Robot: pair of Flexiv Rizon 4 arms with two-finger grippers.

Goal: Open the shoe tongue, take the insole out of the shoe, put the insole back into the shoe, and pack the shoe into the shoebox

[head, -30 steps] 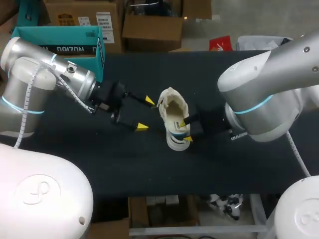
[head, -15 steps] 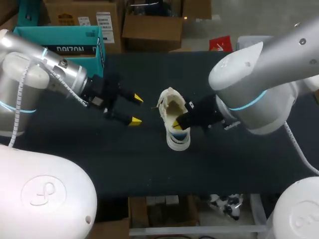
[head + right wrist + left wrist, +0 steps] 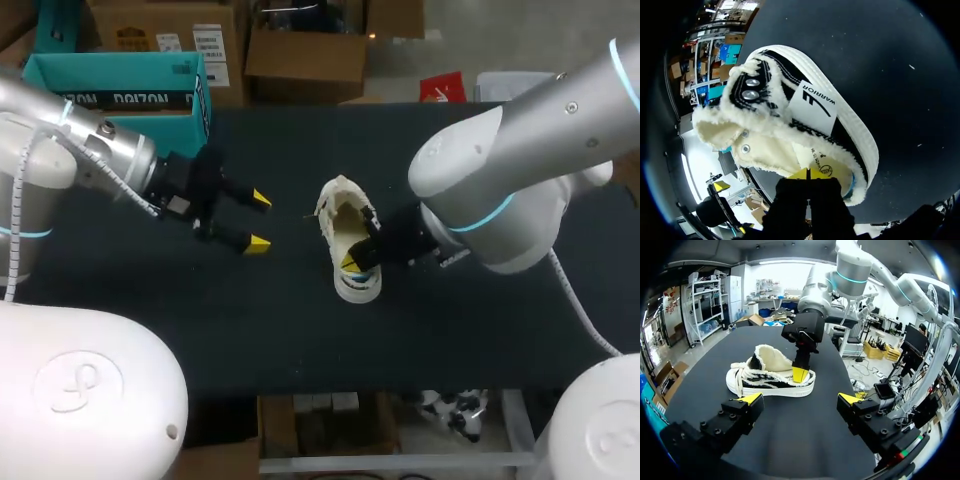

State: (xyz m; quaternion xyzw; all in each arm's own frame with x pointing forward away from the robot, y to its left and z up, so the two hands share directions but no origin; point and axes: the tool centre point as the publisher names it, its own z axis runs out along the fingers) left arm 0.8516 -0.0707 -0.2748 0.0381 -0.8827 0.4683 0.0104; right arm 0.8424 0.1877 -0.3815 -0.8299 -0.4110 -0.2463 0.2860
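The white, fleece-lined shoe [image 3: 340, 200] with black stripes stands upright at the table's middle, tongue pulled open. My right gripper [image 3: 352, 262] reaches down into its heel opening. In the right wrist view its yellow tips [image 3: 810, 174] are pressed together on the heel end of the cream insole [image 3: 815, 157] inside the shoe [image 3: 840, 115]. My left gripper [image 3: 259, 221] hovers wide open to the left of the shoe, holding nothing. From the left wrist view the shoe [image 3: 765, 377] lies ahead of the open left gripper [image 3: 800, 399], with the right gripper [image 3: 800, 374] dipping into its heel.
A teal shoebox [image 3: 120, 85] stands at the table's far left corner, behind my left arm. The black tabletop [image 3: 300, 330] shows bare in front of the shoe and to its right.
My left gripper has drawn back leftward from the shoe, staying open. My right gripper has pushed deeper into the heel and closed its fingers there.
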